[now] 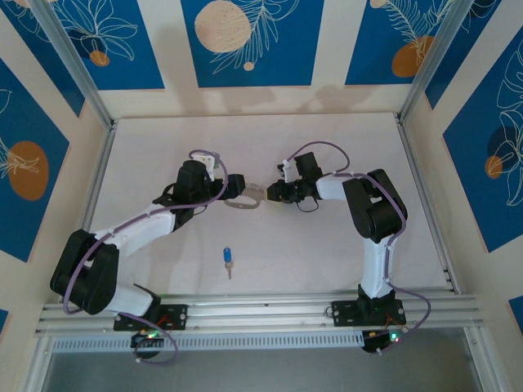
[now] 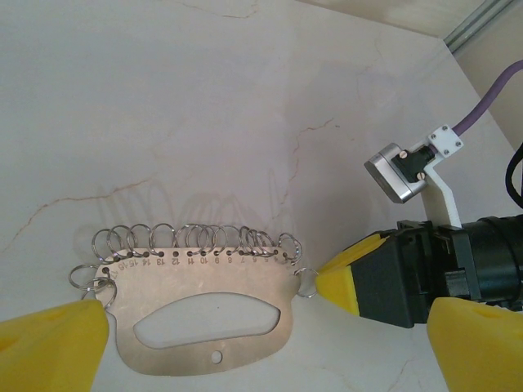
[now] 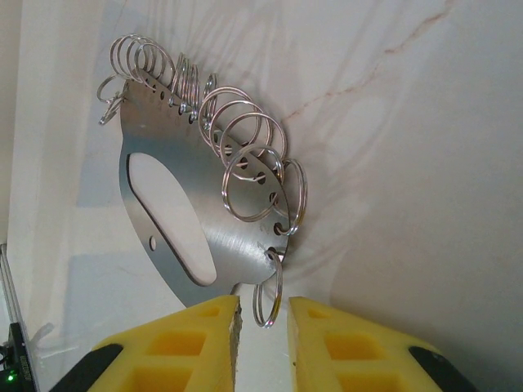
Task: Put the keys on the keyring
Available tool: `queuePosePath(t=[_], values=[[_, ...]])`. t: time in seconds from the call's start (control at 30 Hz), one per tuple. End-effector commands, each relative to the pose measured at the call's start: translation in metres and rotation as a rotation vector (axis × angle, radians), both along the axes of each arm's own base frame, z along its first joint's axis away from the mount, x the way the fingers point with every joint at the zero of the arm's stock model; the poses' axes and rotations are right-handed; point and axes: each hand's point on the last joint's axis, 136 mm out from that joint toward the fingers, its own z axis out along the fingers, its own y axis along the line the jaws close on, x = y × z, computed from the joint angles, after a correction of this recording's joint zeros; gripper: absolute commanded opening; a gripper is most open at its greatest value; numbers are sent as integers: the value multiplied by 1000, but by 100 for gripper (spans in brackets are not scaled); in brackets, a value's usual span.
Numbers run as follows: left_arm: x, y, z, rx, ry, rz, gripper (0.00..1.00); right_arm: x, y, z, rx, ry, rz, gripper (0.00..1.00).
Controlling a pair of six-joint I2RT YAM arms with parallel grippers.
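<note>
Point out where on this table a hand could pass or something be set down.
Free: the far stretch of table behind both arms, and the near patch between the key and the right arm's base. Crowded: the middle, where the left gripper and right gripper meet at the keyring.

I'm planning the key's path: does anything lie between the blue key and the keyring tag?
Nothing visible does. The key lies alone on the near part of the table. The keyring lies farther out, with the left gripper and right gripper at its two ends, not on the key's side.
</note>
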Motion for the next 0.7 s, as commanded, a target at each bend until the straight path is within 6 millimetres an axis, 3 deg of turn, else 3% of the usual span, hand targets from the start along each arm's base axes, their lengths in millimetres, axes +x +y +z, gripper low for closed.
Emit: queuePosePath(t=[0.0, 0.67], values=[[-2, -4, 1, -19, -7, -15, 100, -2, 4, 7, 25, 12, 9, 24], [-5, -2, 0, -11, -8, -15, 100, -2, 12, 19, 76, 27, 12, 22]])
